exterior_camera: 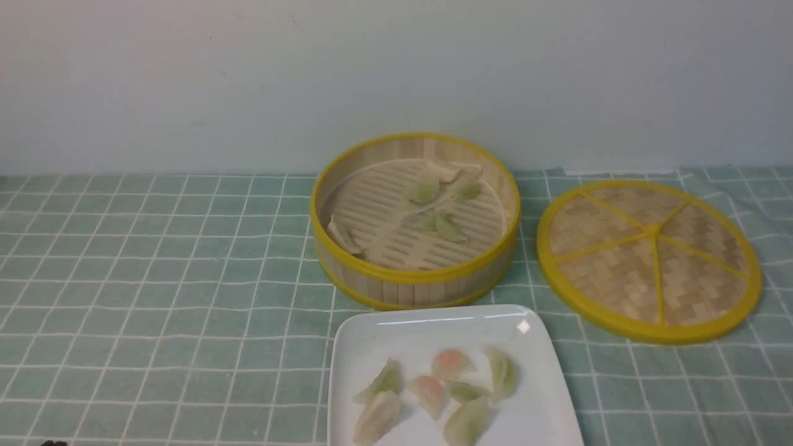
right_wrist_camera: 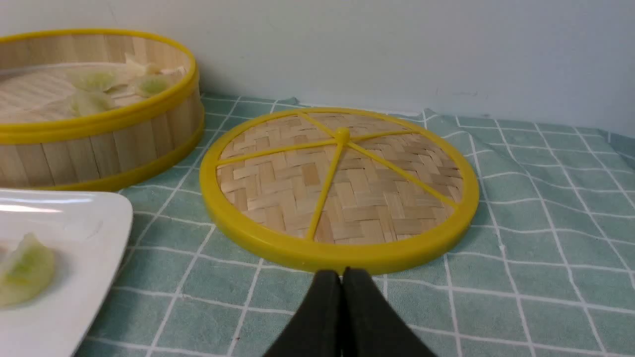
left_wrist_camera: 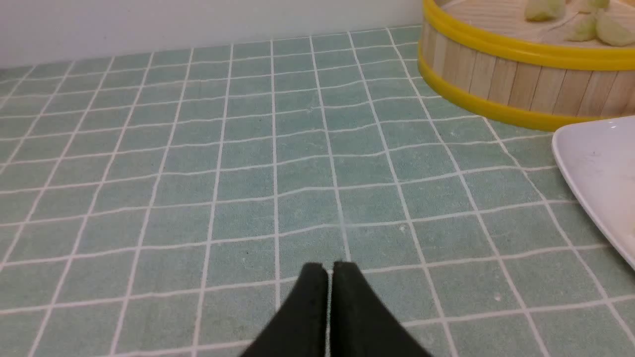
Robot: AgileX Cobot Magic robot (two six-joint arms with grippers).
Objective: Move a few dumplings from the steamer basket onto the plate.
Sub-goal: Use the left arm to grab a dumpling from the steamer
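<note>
The steamer basket (exterior_camera: 415, 280) stands mid-table with several pale and green dumplings (exterior_camera: 423, 192) on its slatted floor. The white plate (exterior_camera: 384, 334) lies in front of it and holds several dumplings, green (exterior_camera: 500, 371) and pink-orange (exterior_camera: 451, 362). My left gripper (left_wrist_camera: 330, 267) is shut and empty, low over the tablecloth left of the basket (left_wrist_camera: 501, 74) and plate (left_wrist_camera: 595, 173). My right gripper (right_wrist_camera: 341, 272) is shut and empty, well short of the lid, right of the plate (right_wrist_camera: 74, 218) and basket (right_wrist_camera: 99, 144). Neither gripper shows in the front view.
The flat woven yellow-rimmed lid (exterior_camera: 647, 260) lies right of the basket; it also shows in the right wrist view (right_wrist_camera: 337, 193). A green checked tablecloth (exterior_camera: 155, 297) covers the table, wrinkled at the far right. A pale wall stands behind.
</note>
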